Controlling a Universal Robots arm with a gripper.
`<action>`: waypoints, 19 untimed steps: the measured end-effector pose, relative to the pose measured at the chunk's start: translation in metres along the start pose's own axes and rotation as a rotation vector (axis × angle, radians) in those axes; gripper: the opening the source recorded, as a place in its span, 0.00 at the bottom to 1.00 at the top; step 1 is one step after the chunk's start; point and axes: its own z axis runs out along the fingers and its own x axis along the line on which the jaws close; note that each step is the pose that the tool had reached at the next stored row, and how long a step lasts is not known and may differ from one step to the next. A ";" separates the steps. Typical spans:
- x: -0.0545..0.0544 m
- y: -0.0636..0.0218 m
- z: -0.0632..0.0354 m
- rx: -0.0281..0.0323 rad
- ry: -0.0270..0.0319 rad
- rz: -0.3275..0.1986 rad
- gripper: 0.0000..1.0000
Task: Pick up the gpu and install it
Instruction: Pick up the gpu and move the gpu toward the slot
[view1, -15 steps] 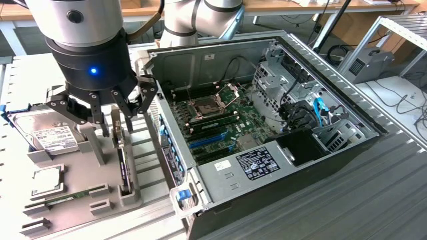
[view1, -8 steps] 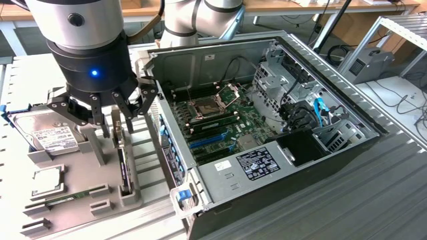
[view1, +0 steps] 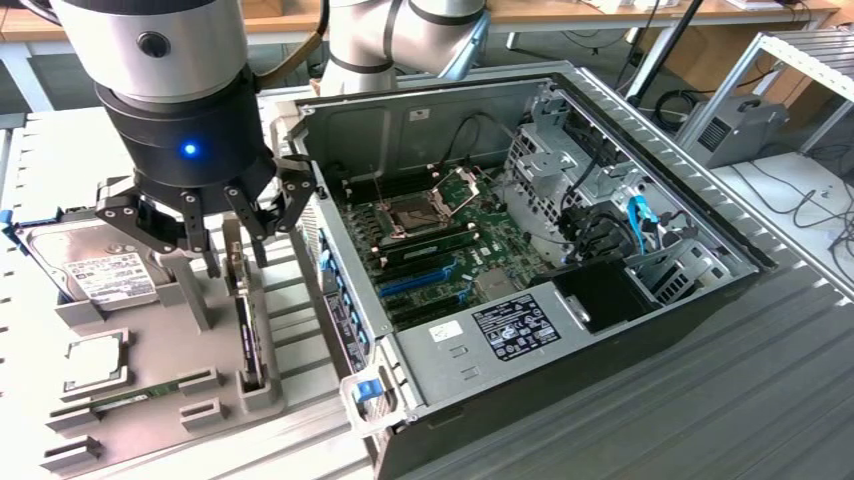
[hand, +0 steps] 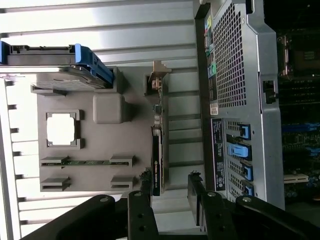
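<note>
The gpu (view1: 248, 340) stands on its edge in a slot of the grey holder (view1: 160, 340), a thin dark card with its pale metal bracket at the far end. In the wrist view the gpu (hand: 156, 150) appears edge-on, running away from the fingers. My gripper (view1: 238, 250) hangs open above the card's near end, one finger on each side of its line. Its black fingers (hand: 140, 212) straddle the near end of the card without touching it, and the gripper (hand: 170, 202) holds nothing.
The holder also carries a silver hard drive (view1: 100, 265), a square processor (view1: 91, 362) and a narrow green memory stick (view1: 134, 395). On the exterior view's right, the open computer case (view1: 667, 330) lies close by, its motherboard showing blue slots (view1: 420, 280).
</note>
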 end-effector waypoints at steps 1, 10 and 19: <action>0.000 0.0000 0.0003 0.0000 0.0000 0.000 0.42; 0.000 -0.0001 0.0031 0.0000 0.0000 0.000 0.42; 0.000 -0.0002 0.0062 0.0000 0.0000 0.000 0.42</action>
